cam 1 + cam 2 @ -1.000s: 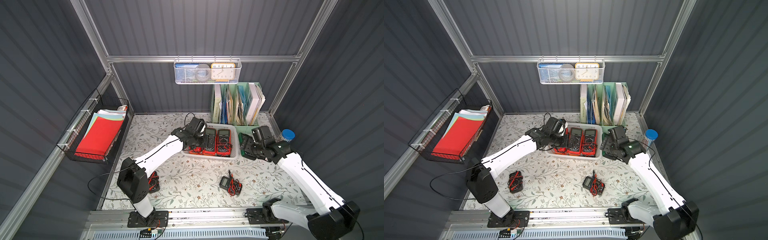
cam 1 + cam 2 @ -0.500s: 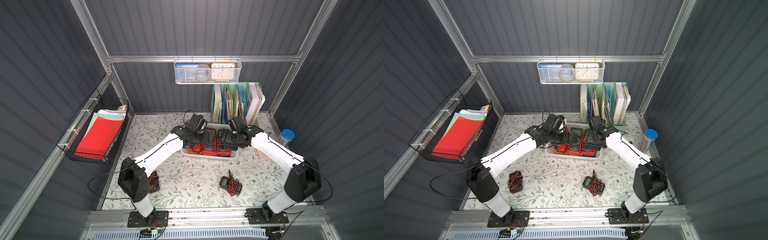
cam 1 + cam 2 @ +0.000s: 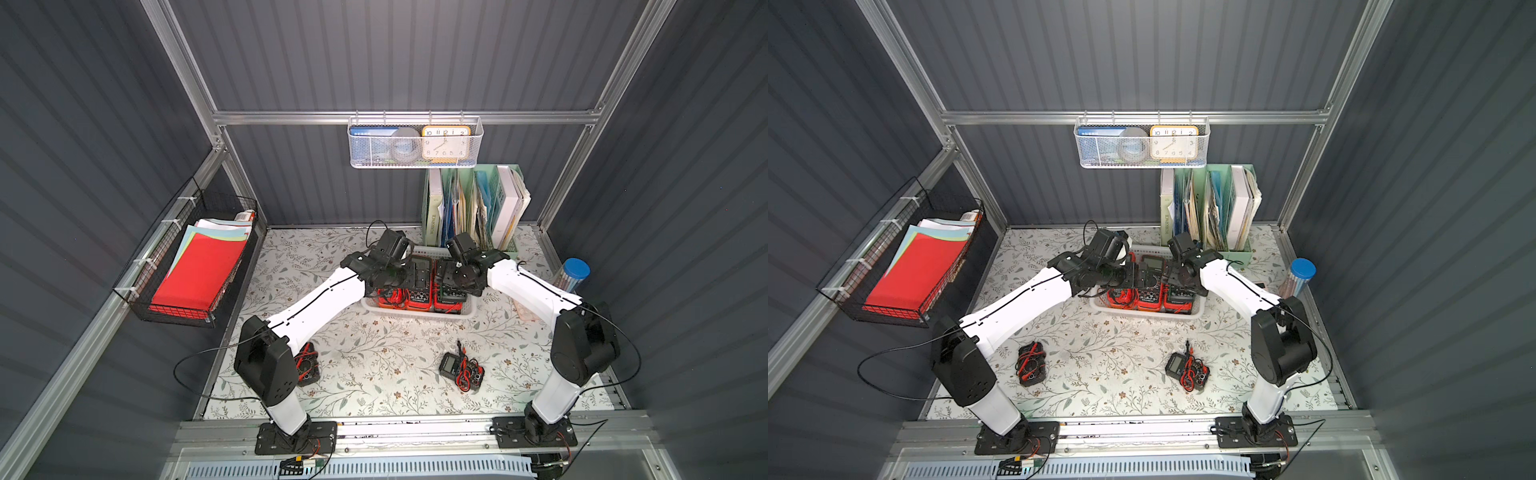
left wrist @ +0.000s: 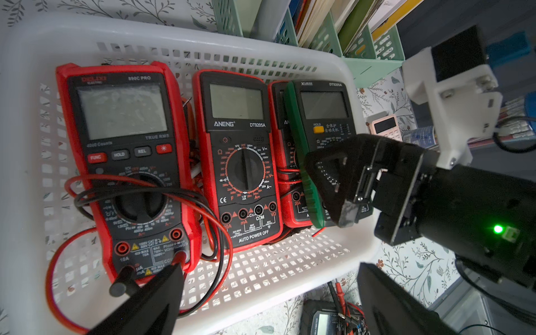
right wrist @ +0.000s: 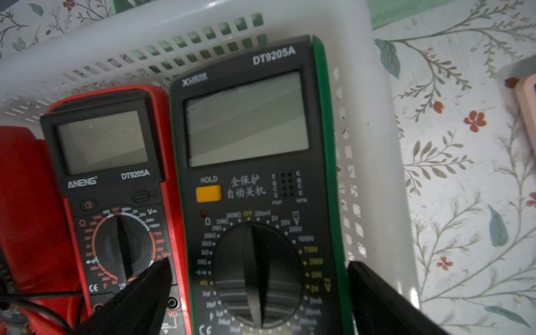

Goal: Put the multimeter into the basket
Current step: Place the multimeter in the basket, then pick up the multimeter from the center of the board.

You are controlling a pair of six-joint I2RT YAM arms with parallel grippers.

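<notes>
The white perforated basket (image 3: 415,312) (image 4: 203,43) stands at the back of the table and holds several multimeters side by side. At its right end lies a green multimeter (image 5: 249,130) (image 4: 322,107), flat and partly on top of a red one (image 5: 110,162). My right gripper (image 5: 258,262) (image 3: 446,274) hangs open over the green one, a finger on each side of it. Over the basket's near rim my left gripper (image 4: 268,265) (image 3: 409,270) is open and holds nothing. Two more multimeters lie on the table, one at the front right (image 3: 461,368) and one by the left arm's base (image 3: 1030,362).
A mint file organizer (image 3: 473,203) stands right behind the basket. A pink calculator (image 4: 384,127) and a blue-capped tube (image 3: 573,274) sit to its right. A black wire basket with coloured paper (image 3: 195,270) hangs on the left wall, a white mesh basket (image 3: 415,143) on the back rail.
My right arm has swung left from beside the basket to over its right end, and its jaws have spread wider. The left arm has barely moved.
</notes>
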